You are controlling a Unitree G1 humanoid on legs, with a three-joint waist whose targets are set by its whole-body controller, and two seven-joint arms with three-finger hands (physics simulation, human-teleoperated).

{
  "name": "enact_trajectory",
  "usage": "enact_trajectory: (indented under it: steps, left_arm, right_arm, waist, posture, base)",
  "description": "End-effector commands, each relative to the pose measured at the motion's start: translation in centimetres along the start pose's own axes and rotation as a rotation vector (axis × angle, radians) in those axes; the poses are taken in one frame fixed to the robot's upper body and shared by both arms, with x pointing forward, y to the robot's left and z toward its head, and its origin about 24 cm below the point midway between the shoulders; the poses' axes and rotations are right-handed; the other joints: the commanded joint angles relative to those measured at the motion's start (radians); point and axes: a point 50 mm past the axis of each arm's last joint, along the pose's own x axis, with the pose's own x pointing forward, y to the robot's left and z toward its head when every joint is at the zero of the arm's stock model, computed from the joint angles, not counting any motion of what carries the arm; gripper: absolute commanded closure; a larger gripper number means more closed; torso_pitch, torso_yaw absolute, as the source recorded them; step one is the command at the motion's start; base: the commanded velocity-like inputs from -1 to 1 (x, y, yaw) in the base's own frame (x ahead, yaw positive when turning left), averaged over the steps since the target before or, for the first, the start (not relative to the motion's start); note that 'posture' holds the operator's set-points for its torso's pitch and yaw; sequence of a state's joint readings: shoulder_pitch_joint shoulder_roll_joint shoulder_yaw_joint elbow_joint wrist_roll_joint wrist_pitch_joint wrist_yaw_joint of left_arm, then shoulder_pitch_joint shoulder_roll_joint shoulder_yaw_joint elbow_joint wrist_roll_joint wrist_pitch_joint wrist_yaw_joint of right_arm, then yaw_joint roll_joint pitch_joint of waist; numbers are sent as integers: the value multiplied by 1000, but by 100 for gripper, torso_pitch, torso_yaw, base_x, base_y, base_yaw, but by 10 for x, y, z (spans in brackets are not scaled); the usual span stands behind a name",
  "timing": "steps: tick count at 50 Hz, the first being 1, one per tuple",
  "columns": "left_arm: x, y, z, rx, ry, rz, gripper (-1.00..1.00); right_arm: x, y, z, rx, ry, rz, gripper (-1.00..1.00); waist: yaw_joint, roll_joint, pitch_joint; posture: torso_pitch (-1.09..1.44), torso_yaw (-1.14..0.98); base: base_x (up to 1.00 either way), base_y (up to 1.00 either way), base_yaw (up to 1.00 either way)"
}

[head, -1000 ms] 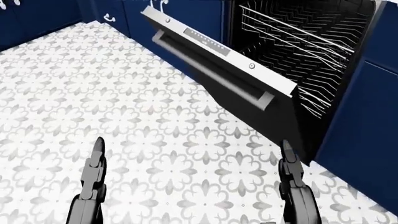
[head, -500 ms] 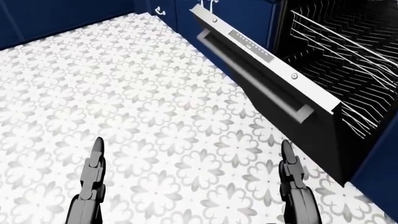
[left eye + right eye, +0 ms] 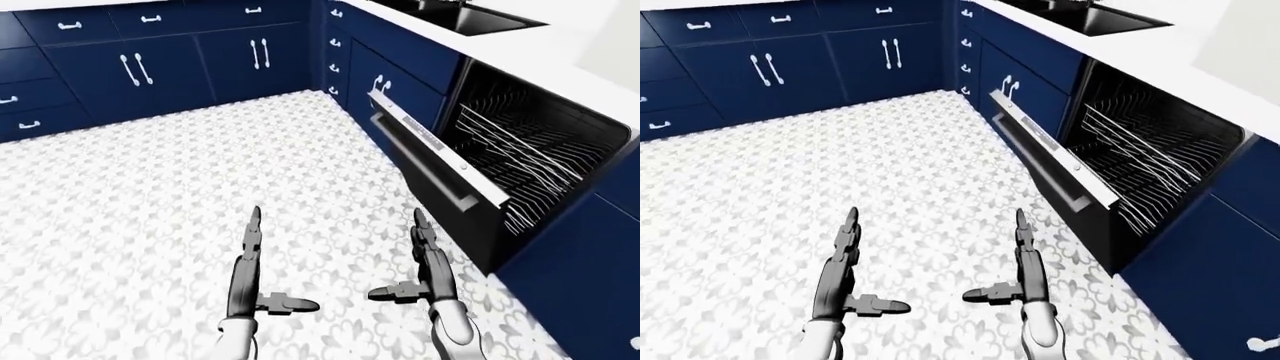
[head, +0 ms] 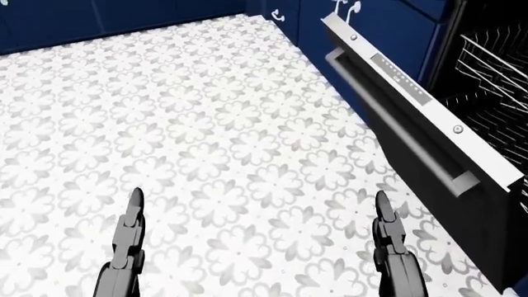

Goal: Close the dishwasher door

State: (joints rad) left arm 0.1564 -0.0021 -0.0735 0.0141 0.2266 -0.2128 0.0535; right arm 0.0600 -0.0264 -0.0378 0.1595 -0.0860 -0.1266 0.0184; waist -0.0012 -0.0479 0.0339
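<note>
The dishwasher door [image 3: 432,166] hangs half open at the right of the left-eye view, tilted outward, with its steel control strip and bar handle [image 4: 394,127] facing the floor side. Behind it the dark tub shows its wire racks [image 3: 520,150]. My left hand [image 3: 270,266] and right hand [image 3: 405,259] are both held low over the floor, fingers straight and thumbs pointing inward, open and holding nothing. The right hand is left of and below the door's lower corner, apart from it.
Navy cabinets [image 3: 140,67] with white handles line the top of the view and continue down the right side under a white counter [image 3: 560,52] with a black inset [image 3: 465,15]. A patterned grey-white tile floor [image 3: 150,187] spreads to the left.
The whole picture has shifted: in the head view the dishwasher has slid to the right and more floor shows at the left. Both hands keep the same pose and place in the view.
</note>
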Motion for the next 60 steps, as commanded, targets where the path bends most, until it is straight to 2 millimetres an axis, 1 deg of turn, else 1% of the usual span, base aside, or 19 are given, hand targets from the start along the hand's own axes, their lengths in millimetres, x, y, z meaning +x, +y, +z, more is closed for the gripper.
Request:
enact_trajectory:
  steps: [1,7,10,11,12,20,22,24,25,28,34,39,40,41,45,50,52,57,60]
  left_arm:
    - [5,8,17,3,-98,37,-100]
    - [6,8,17,4,-98,36,-100]
    - [5,8,17,4,-99,38,-100]
    - [5,9,17,4,-99,39,-100]
    - [5,9,18,4,-99,39,-100]
    - [5,10,18,4,-100,40,-100]
    - [6,10,18,4,-100,40,-100]
    - [6,10,17,5,-100,40,-100]
    - [6,10,17,4,-100,40,-100]
    - [6,10,18,5,-101,41,-100]
    - [5,10,18,6,-101,42,-100]
    - [5,10,18,6,-101,42,-100]
    - [5,10,19,4,-102,42,-100]
    - [5,10,19,4,-102,41,-100]
    - [5,10,19,5,-103,41,-100]
    - [5,10,19,4,-104,43,-100]
    - [5,10,19,5,-104,43,-100]
    - [5,11,19,5,-104,44,-100]
    - [6,11,19,5,-104,44,-100]
  right_arm:
    - [6,4,21,4,-108,18,-100]
    - [6,5,21,4,-107,19,-100]
    - [6,4,21,4,-107,17,-100]
    - [6,4,20,4,-106,16,-100]
    - [6,4,20,3,-107,16,-100]
    - [6,5,20,2,-106,18,-100]
    - [6,5,21,2,-106,18,-100]
    - [6,5,20,2,-106,18,-100]
    - [6,5,20,2,-106,19,-100]
    - [6,5,20,2,-106,19,-100]
    - [4,4,21,1,-106,15,-100]
    - [6,5,19,3,-103,19,-100]
    - [5,5,20,3,-105,16,-100]
    - [5,4,21,4,-106,15,-100]
    - [5,5,21,12,-113,21,-100]
    - [3,5,28,19,-127,18,-100]
    - [3,5,27,22,-123,18,-100]
    - [3,6,28,24,-120,25,-100]
    - [4,7,28,23,-118,29,-100]
  waist:
    - [6,3,-14]
    - [0,76,-3]
    - [7,165,-28]
    - [16,104,-10]
    - [14,121,-15]
    - [16,46,-6]
    - [13,13,-4]
    - [7,-50,-22]
    - [-2,-2,-14]
    - [3,-11,-13]
    - [3,47,-2]
    - [6,152,-15]
    - [13,107,-11]
    - [10,119,-16]
    - [22,87,-19]
    - [26,34,3]
    - [32,-13,-10]
    - [21,20,-36]
    - [16,70,-7]
  posture:
    - [0,0]
    - [0,0]
    - [0,0]
    - [0,0]
    - [0,0]
    - [0,0]
    - [0,0]
    - [0,0]
    - [0,0]
    - [0,0]
    - [0,0]
    - [0,0]
    - [0,0]
    - [0,0]
    - [0,0]
    - [0,0]
    - [0,0]
    - [0,0]
    - [0,0]
  base:
    - [0,0,38]
    - [0,0,38]
    - [0,0,38]
    - [0,0,37]
    - [0,0,38]
    - [0,0,38]
    - [0,0,38]
    - [0,0,37]
    - [0,0,38]
    - [0,0,37]
    - [0,0,37]
    - [0,0,37]
    - [0,0,38]
    - [0,0,38]
    - [0,0,37]
    - [0,0,4]
    - [0,0,0]
    - [0,-4,0]
    - [0,-22,0]
